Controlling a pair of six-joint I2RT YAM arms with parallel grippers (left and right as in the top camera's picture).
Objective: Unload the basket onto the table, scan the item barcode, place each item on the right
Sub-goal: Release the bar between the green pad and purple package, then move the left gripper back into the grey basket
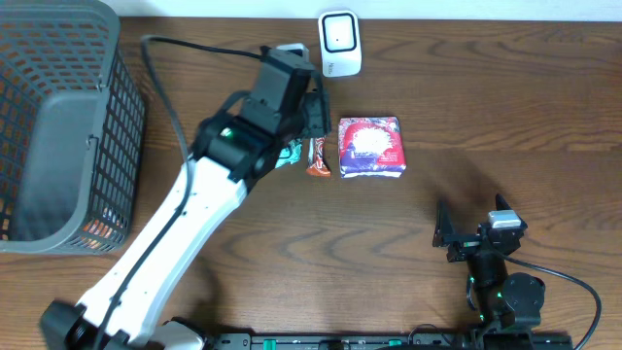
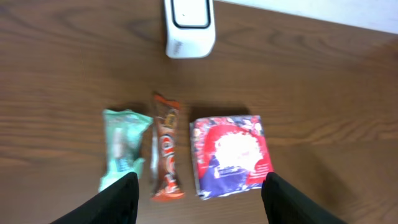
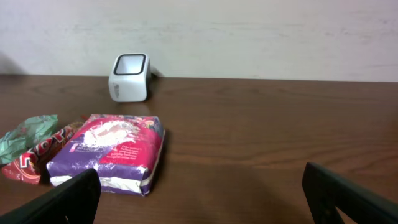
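Observation:
A white barcode scanner [image 1: 340, 42] stands at the table's far edge. In front of it three items lie in a row: a green packet [image 2: 123, 146], an orange-brown candy bar [image 2: 166, 152] and a purple and red pack [image 2: 231, 155]. My left gripper [image 2: 200, 183] hovers above the near ends of the candy bar and the pack, open, with nothing between its fingers. In the overhead view it [image 1: 316, 117] hangs over the candy bar [image 1: 319, 160], left of the pack [image 1: 370, 146]. My right gripper [image 1: 447, 233] rests open at the front right, empty, facing the pack [image 3: 109, 152] and the scanner [image 3: 129, 76].
A grey mesh basket [image 1: 126, 146] fills the table's left end, with something orange showing low inside it. A black cable loops from the left gripper back along the left arm. Bare wood lies right of the pack, up to the right arm's base.

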